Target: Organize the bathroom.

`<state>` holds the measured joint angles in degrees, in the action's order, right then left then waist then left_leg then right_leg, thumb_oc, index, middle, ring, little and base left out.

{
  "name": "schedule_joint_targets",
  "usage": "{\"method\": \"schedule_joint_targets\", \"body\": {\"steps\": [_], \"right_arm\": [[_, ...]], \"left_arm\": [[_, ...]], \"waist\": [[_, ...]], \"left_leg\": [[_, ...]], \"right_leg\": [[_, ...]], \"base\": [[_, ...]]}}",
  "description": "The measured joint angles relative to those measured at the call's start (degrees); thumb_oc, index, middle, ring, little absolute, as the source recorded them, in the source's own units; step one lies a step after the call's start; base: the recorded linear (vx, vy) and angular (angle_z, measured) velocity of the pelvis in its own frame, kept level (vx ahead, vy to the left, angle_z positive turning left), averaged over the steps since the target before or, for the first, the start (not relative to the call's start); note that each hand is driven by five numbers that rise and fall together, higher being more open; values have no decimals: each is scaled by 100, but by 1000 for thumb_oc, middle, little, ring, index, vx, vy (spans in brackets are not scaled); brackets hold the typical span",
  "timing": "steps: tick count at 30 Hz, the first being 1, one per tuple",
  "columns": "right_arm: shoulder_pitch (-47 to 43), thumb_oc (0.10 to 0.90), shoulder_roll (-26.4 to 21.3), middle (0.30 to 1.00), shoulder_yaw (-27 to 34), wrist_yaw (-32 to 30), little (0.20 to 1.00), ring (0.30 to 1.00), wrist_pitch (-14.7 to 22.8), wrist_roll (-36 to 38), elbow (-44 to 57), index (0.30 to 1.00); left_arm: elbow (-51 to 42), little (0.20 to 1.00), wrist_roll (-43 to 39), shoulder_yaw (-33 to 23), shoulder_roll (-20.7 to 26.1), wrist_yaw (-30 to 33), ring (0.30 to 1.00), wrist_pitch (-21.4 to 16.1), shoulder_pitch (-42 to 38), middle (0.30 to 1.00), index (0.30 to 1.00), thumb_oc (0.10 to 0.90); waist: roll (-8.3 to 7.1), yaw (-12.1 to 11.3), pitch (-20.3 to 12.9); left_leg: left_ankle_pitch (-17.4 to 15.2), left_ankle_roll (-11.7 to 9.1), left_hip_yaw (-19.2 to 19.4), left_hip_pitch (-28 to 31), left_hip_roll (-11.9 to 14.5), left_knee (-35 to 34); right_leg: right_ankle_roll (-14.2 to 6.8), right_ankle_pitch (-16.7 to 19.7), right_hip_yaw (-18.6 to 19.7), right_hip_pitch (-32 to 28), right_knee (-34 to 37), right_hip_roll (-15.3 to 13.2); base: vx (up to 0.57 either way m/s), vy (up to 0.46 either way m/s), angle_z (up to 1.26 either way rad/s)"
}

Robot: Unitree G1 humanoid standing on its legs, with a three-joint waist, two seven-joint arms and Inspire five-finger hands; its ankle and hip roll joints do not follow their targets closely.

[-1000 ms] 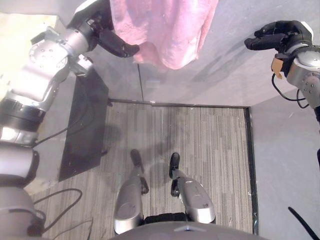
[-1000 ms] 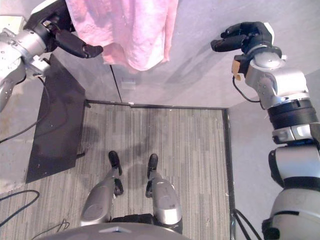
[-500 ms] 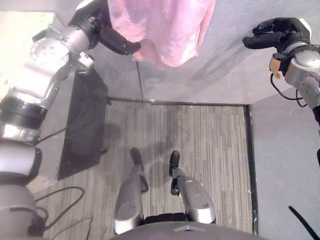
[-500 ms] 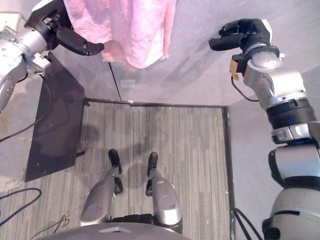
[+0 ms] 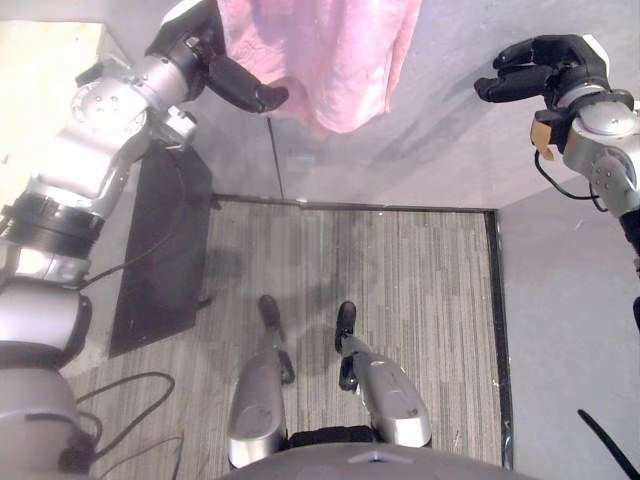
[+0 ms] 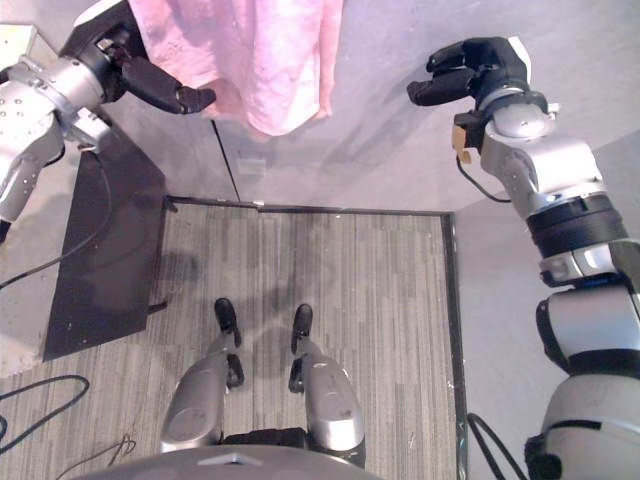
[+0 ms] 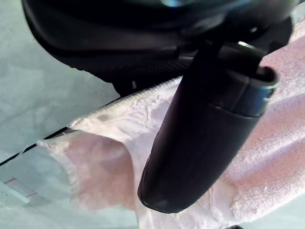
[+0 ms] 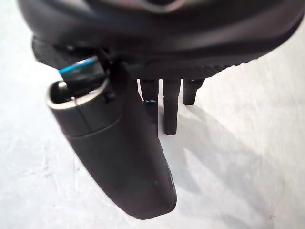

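You see a pink towel (image 5: 325, 55) of fluffy terry cloth, its loops rough and matt. At nine o'clock of it, your left hand (image 5: 225, 70) is dark plastic with a dull sheen; your right hand (image 6: 470, 70) looks the same. The grey wall (image 5: 450, 150) is smooth and matt. The floor (image 5: 400, 290) is ribbed carpet.

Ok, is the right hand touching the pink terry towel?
No, the right hand hangs apart against the bare grey wall, while the pink terry towel hangs by the left hand.
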<state>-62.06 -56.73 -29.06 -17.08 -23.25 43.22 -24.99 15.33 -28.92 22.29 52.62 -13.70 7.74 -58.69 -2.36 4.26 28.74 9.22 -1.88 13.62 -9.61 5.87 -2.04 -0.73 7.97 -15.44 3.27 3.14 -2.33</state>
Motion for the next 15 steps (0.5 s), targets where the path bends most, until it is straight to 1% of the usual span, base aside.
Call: {"method": "schedule_joint_targets", "body": {"steps": [10, 15], "right_arm": [[-19, 800, 1, 900, -120, -33, 900, 900, 0, 0, -1, 900], [-19, 800, 11, 900, -125, -103, 900, 900, 77, 278, -1, 900]], "left_arm": [[0, 900, 31, 0, -36, -83, 900, 1, 0, 900, 900, 800], [0, 900, 30, 1, -82, -2, 900, 1, -2, 900, 900, 800]], "waist": [[-2, -12, 1], [-12, -17, -5]], "left_leg": [[0, 0, -2, -12, 10, 88], [0, 0, -14, -86, 28, 107]], "right_leg": [[4, -2, -2, -27, 0, 0], [4, -3, -10, 40, -3, 20]], "base": [[-6, -1, 0], [-60, -10, 0]]}}
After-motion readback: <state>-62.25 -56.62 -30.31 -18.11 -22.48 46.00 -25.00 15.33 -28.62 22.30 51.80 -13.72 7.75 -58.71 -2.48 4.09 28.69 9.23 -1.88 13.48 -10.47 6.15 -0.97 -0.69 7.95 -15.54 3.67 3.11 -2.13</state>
